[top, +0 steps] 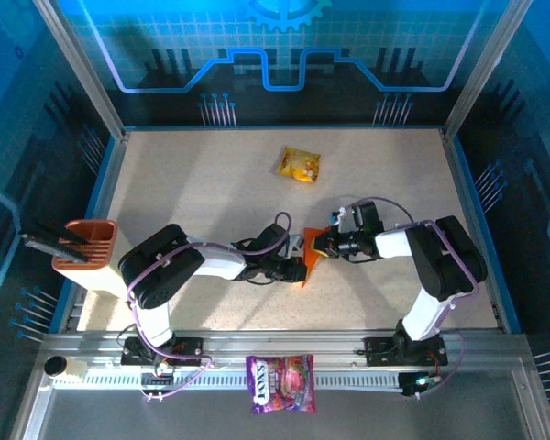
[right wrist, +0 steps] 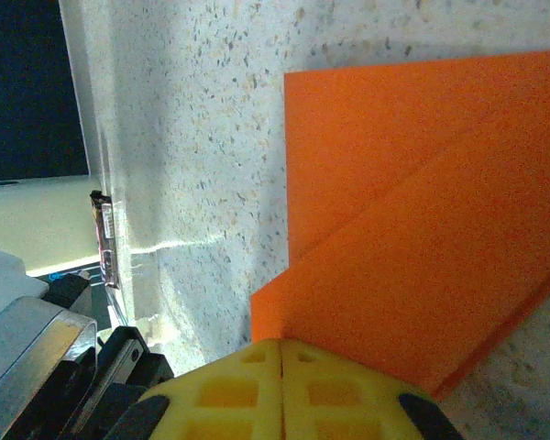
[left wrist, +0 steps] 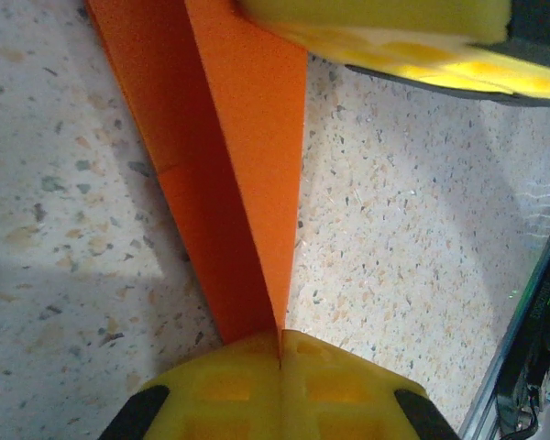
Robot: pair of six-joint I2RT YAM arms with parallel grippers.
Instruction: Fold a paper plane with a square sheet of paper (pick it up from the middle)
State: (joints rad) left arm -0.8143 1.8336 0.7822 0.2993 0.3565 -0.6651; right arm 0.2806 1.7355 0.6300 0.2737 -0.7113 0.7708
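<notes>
The bright-orange sheet of paper (top: pixel 308 259) is folded and held just above the middle of the table between both grippers. My left gripper (top: pixel 298 269) is shut on its near end. In the left wrist view the folded paper (left wrist: pixel 247 165) narrows into the closed yellow fingertips of the left gripper (left wrist: pixel 280 344). My right gripper (top: pixel 323 243) is shut on the far end, and its yellow fingers (left wrist: pixel 394 37) show at the top of that view. In the right wrist view the paper (right wrist: pixel 422 238) shows two overlapping layers running into the closed right gripper (right wrist: pixel 282 353).
A glossy yellow snack packet (top: pixel 299 164) lies at the back of the table. A purple printed bag (top: pixel 281 383) sits on the front rail between the arm bases. An orange-brown holder (top: pixel 84 246) with a dark tool stands at the left edge.
</notes>
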